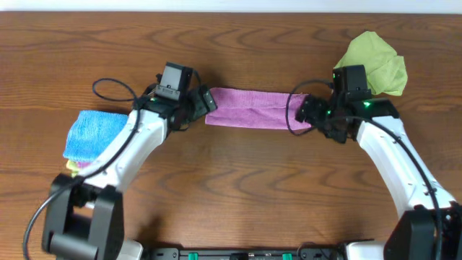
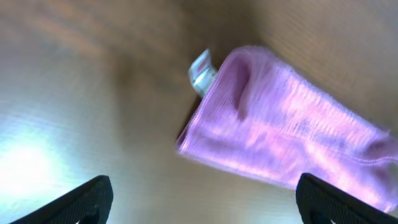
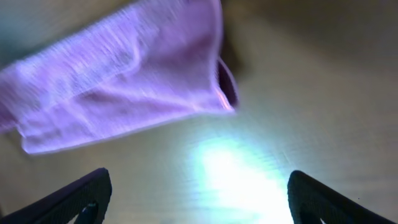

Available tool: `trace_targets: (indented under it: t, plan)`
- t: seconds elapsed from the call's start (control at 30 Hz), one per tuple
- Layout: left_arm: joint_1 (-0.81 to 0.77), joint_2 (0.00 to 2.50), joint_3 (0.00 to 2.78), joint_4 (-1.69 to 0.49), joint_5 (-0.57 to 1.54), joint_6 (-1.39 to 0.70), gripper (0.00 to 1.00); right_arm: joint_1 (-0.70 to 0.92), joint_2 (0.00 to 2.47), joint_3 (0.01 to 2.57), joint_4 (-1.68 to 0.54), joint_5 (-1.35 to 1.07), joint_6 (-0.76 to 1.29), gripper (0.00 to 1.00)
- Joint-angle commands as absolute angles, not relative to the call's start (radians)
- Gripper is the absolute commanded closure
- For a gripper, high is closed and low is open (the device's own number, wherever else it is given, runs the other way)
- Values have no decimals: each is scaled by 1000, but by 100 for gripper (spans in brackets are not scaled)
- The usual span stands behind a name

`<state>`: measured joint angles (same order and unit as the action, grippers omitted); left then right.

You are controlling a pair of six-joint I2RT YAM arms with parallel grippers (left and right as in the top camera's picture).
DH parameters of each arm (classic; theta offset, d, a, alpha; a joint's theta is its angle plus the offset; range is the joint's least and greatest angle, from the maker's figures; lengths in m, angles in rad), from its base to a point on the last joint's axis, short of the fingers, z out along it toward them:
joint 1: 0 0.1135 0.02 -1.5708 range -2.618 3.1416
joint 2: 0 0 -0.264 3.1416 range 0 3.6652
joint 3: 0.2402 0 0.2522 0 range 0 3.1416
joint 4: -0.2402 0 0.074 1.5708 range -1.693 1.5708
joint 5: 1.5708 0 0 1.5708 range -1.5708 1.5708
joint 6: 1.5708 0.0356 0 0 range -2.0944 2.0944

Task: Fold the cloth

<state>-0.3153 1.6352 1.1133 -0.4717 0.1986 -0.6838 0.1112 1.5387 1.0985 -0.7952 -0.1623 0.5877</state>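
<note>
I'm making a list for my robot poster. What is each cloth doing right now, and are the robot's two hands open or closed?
purple cloth: folded into a long narrow strip, lying on the table, not held
green cloth: loosely folded over, lying mostly flat
blue cloth: folded, lying flat
left gripper: open, empty, at the strip's left end
right gripper: open, empty, at the strip's right end
</note>
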Motion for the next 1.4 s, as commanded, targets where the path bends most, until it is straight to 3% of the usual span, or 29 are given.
trace_targets:
  t: [0.0, 0.17, 0.63, 1.17, 1.27, 1.37]
  plan:
    - [-313, 1582, 1131, -556, 179, -631, 5, 83, 1528, 1097, -833, -165, 537, 10]
    - [-313, 1517, 1131, -676, 179, -627, 5, 47, 1527, 997, -776, -189, 521, 10]
    - [-313, 1398, 1131, -768, 319, -442, 5, 44, 1528, 724, -241, -288, 554, 9]
    - [-313, 1399, 1131, -701, 332, -366, 5, 51, 1654, 723, -58, -285, 704, 14]
    - [-313, 1399, 1131, -679, 332, -366, 5, 61, 1656, 723, -35, -276, 723, 15]
    - [-313, 1399, 1131, -652, 333, -366, 5, 81, 1656, 723, -13, -249, 748, 27]
